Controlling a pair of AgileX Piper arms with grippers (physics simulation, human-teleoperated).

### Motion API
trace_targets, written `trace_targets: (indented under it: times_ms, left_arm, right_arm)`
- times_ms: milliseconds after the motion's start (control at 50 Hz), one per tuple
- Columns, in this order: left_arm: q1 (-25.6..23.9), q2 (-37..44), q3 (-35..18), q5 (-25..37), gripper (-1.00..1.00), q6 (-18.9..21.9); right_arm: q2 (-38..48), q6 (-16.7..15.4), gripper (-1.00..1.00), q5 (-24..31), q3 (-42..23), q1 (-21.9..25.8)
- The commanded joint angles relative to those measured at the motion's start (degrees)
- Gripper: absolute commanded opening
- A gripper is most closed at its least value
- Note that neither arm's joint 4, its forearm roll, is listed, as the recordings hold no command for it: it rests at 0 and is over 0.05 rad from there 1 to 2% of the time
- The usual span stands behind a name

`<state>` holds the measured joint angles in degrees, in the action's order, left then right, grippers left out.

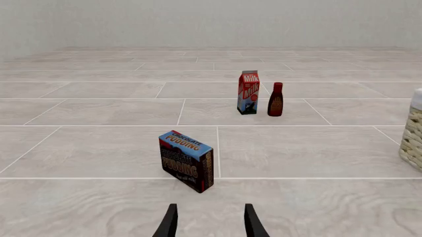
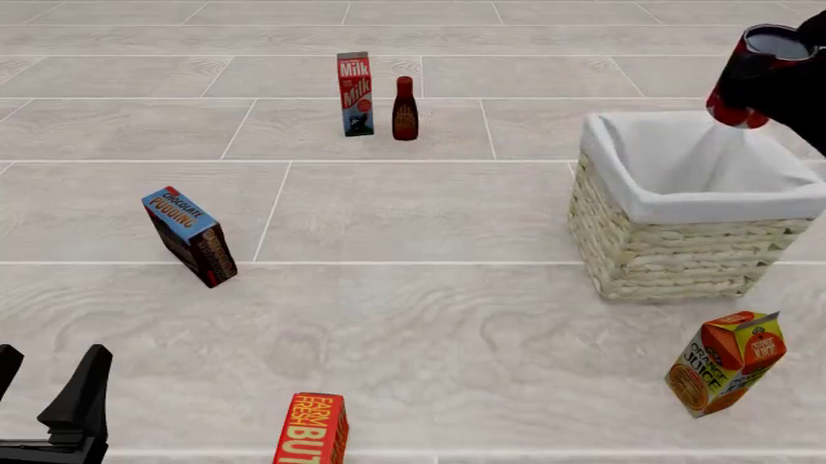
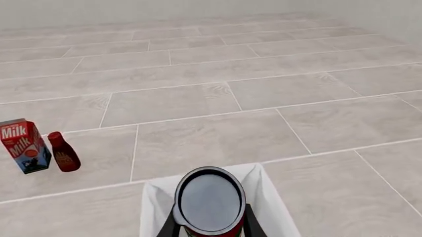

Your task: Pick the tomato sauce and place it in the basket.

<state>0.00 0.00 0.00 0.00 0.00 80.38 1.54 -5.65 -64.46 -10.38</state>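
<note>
The tomato sauce [image 2: 740, 89] is a small red tin with a dark top. It hangs tilted above the far right corner of the basket [image 2: 671, 253], with my right gripper [image 2: 777, 81] shut on it. In the right wrist view the tin's dark lid [image 3: 211, 200] sits between the two fingers [image 3: 170, 228], and the basket's white cloth lining [image 3: 155, 207] lies right below it. The basket also shows at the edge of the left wrist view [image 1: 414, 136]. My left gripper [image 2: 49, 406] is low at the near left, open and holding nothing, with both fingers [image 1: 169, 223] spread apart.
A chocolate pudding box [image 2: 191, 236] leans on the floor ahead of the left gripper. A milk carton [image 2: 355, 94] and a dark red bottle [image 2: 405, 109] stand at the back. A butter box [image 2: 312, 430] lies near the front edge. An orange juice carton [image 2: 725, 362] is tilted in front of the basket.
</note>
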Motion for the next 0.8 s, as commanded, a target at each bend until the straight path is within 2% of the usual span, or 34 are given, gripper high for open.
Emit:
trace_targets:
  times_ms: [20, 800]
  left_arm:
    - [0.00, 0.00, 0.00, 0.00, 1.00, 0.00]
    - [0.00, 0.00, 0.00, 0.00, 1.00, 0.00]
  right_arm:
    - [3.40, 0.46, -1.00, 3.16, -4.24, 0.51]
    - [10.55, 0.64, -1.00, 5.09, -10.76, -0.25]
